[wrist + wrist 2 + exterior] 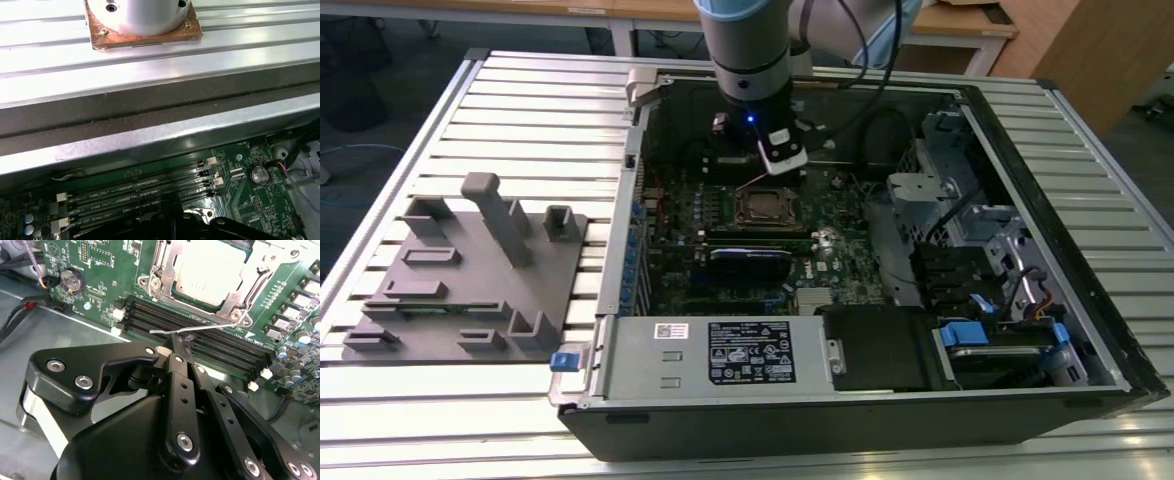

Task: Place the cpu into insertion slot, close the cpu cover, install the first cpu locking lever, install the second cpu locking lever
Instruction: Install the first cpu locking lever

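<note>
Open computer case [854, 425] lying on a slatted metal tabletop [520, 100], with a robot arm [747, 40] reaching down into it. White-labelled power supply box [720, 350] along the near wall. Grey moulded fixture [467, 270] on the tabletop at the exterior view's left.

Hand [781, 158] low over the green circuit board [841, 250], just beside the insertion slot [761, 207].

In the second wrist view: cpu [210, 270] seated flat in the slot, pale metal face up. The cpu cover [167, 265] lying down around it like a frame, apparently closed. A thin wire locking lever [200, 328] standing free above the long black memory slots [210, 347], not yet latched. Hand [172, 342] closed to a narrow point, gripping nothing visible, tip touching or just beside the lever's outer stretch. Round coin battery [71, 279] well apart to one side.

Step in hand, by judgement: seating a locking lever; first or second not possible to tell.

To do it well:
- Keep the closed tip on the lever's free end, away from its hinge, for leverage.
- Press down steadily, then sideways to tuck the wire under its catch.
- Watch for the springy wire slipping off the tip.
- Stay clear of the memory slot clips and put no load on the cpu face.
</note>
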Robot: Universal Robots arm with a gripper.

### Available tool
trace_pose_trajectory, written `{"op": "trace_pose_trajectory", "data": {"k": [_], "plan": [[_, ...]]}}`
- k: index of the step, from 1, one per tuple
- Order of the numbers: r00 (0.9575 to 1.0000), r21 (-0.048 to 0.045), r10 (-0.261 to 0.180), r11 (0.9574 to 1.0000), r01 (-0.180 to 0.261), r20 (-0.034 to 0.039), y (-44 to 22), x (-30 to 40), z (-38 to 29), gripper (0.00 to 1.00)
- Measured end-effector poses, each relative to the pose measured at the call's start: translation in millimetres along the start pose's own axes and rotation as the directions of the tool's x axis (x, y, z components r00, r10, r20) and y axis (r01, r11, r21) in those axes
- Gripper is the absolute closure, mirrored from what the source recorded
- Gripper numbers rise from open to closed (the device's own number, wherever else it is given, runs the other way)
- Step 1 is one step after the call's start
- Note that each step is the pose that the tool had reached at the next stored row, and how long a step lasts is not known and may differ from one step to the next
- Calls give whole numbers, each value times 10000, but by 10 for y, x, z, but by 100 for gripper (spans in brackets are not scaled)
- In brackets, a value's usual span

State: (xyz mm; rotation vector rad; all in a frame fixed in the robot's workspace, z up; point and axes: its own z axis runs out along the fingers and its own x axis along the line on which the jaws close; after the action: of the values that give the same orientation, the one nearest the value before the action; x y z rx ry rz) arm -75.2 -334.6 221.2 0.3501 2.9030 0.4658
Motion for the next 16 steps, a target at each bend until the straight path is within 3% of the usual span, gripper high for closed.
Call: {"op": "trace_pose_trajectory", "data": {"k": [16], "plan": [[10000,-11,2,10000,-2,-2,25,-11,-71,90]]}}
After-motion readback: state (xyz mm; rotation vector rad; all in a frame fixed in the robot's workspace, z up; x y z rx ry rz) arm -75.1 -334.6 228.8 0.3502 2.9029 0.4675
